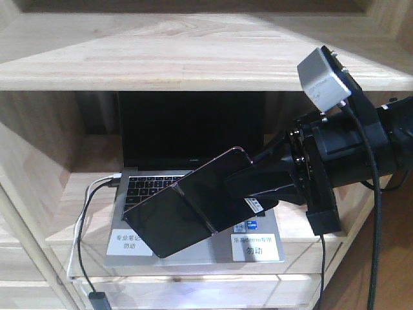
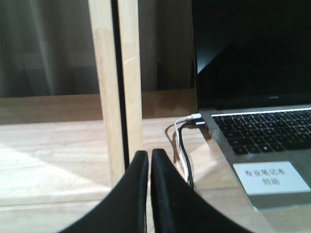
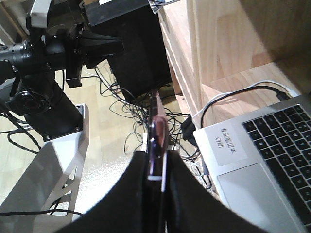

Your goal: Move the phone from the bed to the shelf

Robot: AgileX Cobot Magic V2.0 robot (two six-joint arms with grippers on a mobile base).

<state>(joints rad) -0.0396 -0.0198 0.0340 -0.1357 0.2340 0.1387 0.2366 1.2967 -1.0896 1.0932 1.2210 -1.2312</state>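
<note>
the front view sits close to the shelf (image 1: 193, 51), above the laptop (image 1: 187, 129) and looking down at it; the right arm (image 1: 348, 148) enters from 3 o'clock. the left wrist view rides low and very near the shelf, looking level past the left gripper (image 2: 149, 158) at 6 o'clock, with the laptop at 3 o'clock. the right wrist view looks steeply down along the right gripper (image 3: 156, 158), with the floor (image 3: 112, 121) at 9 o'clock and the laptop at 4 o'clock. all three share the laptop's keyboard corner and white label (image 1: 131, 243).

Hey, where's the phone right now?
The phone is clamped in the right gripper, mid-frame in the front view, tilted in the air just in front of the open laptop that sits on the shelf.
</note>
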